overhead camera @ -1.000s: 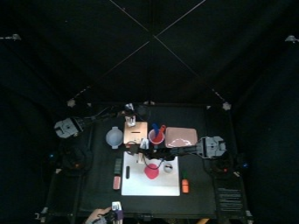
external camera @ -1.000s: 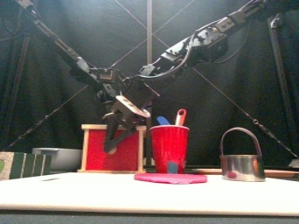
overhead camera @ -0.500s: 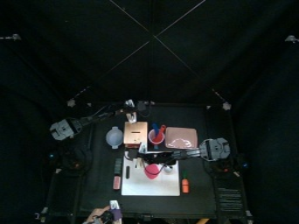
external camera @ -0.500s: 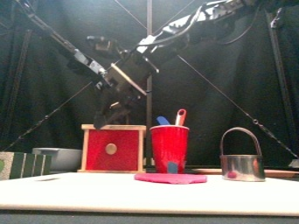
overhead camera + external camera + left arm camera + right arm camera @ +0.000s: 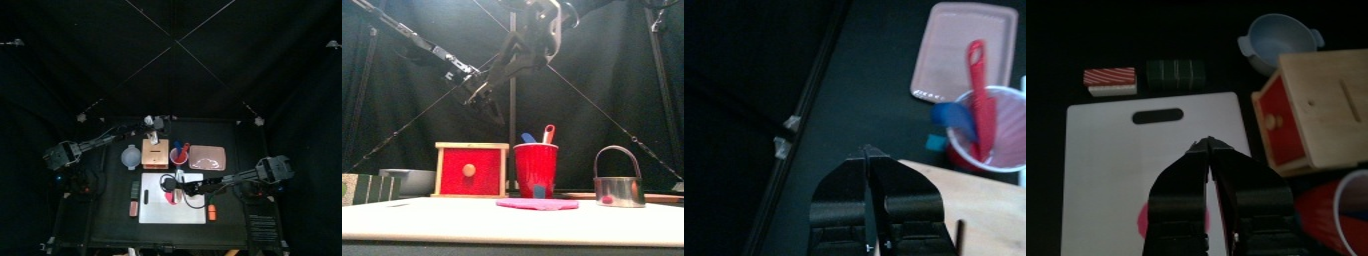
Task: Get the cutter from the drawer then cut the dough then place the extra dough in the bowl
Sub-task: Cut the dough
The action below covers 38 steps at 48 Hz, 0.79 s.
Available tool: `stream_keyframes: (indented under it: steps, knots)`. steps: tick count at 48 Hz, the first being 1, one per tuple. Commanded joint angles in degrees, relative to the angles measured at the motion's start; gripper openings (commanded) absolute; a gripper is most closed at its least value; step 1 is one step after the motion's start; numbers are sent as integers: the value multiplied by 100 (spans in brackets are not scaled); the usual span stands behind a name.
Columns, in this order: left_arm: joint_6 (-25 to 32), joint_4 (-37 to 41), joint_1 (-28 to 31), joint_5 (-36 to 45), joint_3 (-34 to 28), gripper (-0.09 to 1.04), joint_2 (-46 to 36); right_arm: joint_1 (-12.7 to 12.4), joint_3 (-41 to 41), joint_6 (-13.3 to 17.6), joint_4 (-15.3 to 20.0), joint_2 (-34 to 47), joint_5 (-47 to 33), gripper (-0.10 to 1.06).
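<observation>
Since the cutter (image 5: 619, 180) already stands in the open to the right of the pink dough (image 5: 536, 204), with the red drawer front (image 5: 470, 171) flush in its box, the cutting step seems at hand. Next, a gripper must descend onto the wire handle. Both the left gripper (image 5: 867, 160) and right gripper (image 5: 1204, 150) hang high above the table, jaws pressed together, holding nothing.

Black table (image 5: 114, 225), white cutting board (image 5: 167, 212), wooden box (image 5: 156, 152), blue-grey bowl (image 5: 130, 156), pink tray (image 5: 210, 155), red cup (image 5: 536, 165)
</observation>
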Motion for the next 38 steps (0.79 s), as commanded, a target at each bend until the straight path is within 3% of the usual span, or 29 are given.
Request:
stream_keyframes:
  steps: [1, 9, 17, 25, 38]
  knots:
    - [-18, -167, -431, -668, 316, 33, -343, 26, 483, 9, 220, -642, -97, 35]
    - [9, -835, -1116, -2039, 1063, 33, -659, 44, 1160, 18, 606, -1151, -457, 46]
    - [0, -1187, -1837, -3217, 1714, 33, -940, 79, 1521, -26, 1195, -1336, -369, 72]
    - [-18, -1415, -2171, -3964, 2241, 33, -1397, 114, 1617, -26, 1626, -1336, 35, 95]
    - [-185, -1450, -3199, -4720, 3182, 33, -2162, 211, 1556, -35, 2496, -1143, 1011, 96]
